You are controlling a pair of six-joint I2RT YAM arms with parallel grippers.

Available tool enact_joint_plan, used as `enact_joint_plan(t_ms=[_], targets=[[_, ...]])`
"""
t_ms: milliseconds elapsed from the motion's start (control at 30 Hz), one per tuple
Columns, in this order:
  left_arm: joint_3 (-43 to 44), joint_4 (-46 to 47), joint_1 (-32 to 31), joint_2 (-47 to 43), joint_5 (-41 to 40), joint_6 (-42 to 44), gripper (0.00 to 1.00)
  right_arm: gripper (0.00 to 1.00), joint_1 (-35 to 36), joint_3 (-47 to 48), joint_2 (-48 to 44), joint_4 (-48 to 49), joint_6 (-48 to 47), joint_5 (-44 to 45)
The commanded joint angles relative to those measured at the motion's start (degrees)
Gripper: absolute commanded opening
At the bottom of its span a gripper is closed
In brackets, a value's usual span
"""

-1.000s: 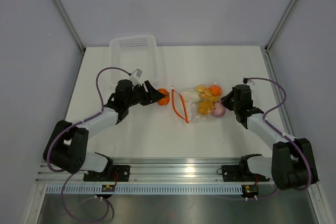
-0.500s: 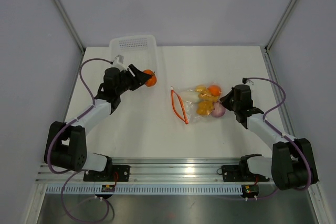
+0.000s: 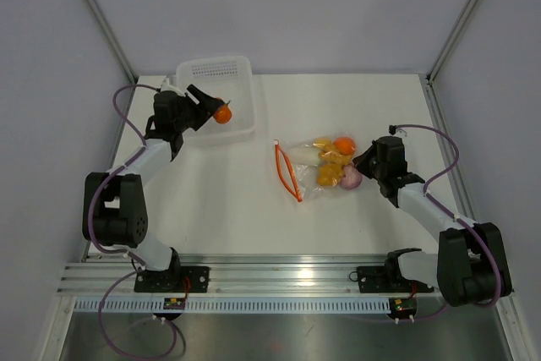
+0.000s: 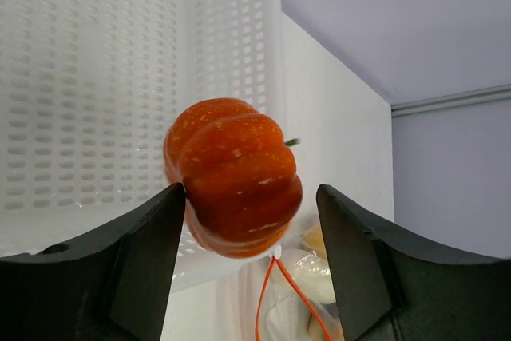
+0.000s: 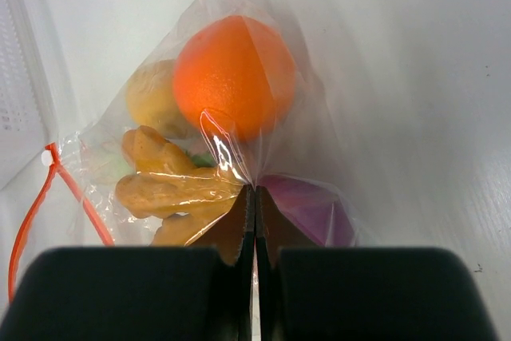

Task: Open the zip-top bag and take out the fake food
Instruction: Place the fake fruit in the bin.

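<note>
The white table sat inside plain grey walls. From the top camera, I saw the zip-top bag lying flat on it, just right of the middle of the picture. Its red-orange zipper strip ran down the bag's left end.

Most of the fake food was inside the bag. There was an orange ball at the top right, a purple piece below it, yellow pieces in the middle and a white piece near the strip.

The right gripper was at the bag's right end. In my right wrist camera its fingers were pressed tight together, with a fold of the clear plastic pinched between the tips. The orange ball sat just past the tips and the purple piece was beside them.

One more toy, a little orange pumpkin, was well away in the upper left of the top picture. It sat between the fingers of the left gripper, over the near right corner of the white basket.

In my left wrist camera the fingers were spread apart. The pumpkin touched the finger on the left of the picture, but I saw a gap next to the other finger. The basket's wall, full of holes, filled the space behind it.
</note>
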Motion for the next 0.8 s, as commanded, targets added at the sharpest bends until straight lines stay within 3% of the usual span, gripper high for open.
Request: enact_joint_plan(t_ms=[0,33,67,100,433,633,767], targets=[[-0.06,1.34,0.32,-1.53,-1.64,-0.38,0.76,0.00,-0.42,0.16,-0.06,1.76,-0.89,-1.49],[-0.67,1.42,0.32,-2.23,-1.99,-0.37,0.83,0.00,-0.42,0.42,0.46,1.33,-0.54,-1.50],[-2.16,2.12,0.32,-4.41,-1.99,-0.46,0.96,0.00,-0.42,0.60,0.64,0.97,-0.02,-1.06],[-3.13,2.47,0.32,-5.65,-2.25,-0.55,0.99,0.00,-0.33,0.77,1.17,0.62,-0.01,-1.14],[-11.57,2.47,1.63,-19.28,-4.98,-5.99,0.99,0.00,-0.42,-0.45,-0.32,1.85,1.22,-1.58],[-22.20,15.99,2.52,-25.42,-4.89,-8.02,0.99,0.00,-0.42,-0.89,-0.76,3.08,0.96,-4.39],[-24.06,16.02,2.52,-28.34,-5.25,-7.15,0.99,0.00,-0.42,-1.16,-0.41,4.05,0.52,-5.98]])
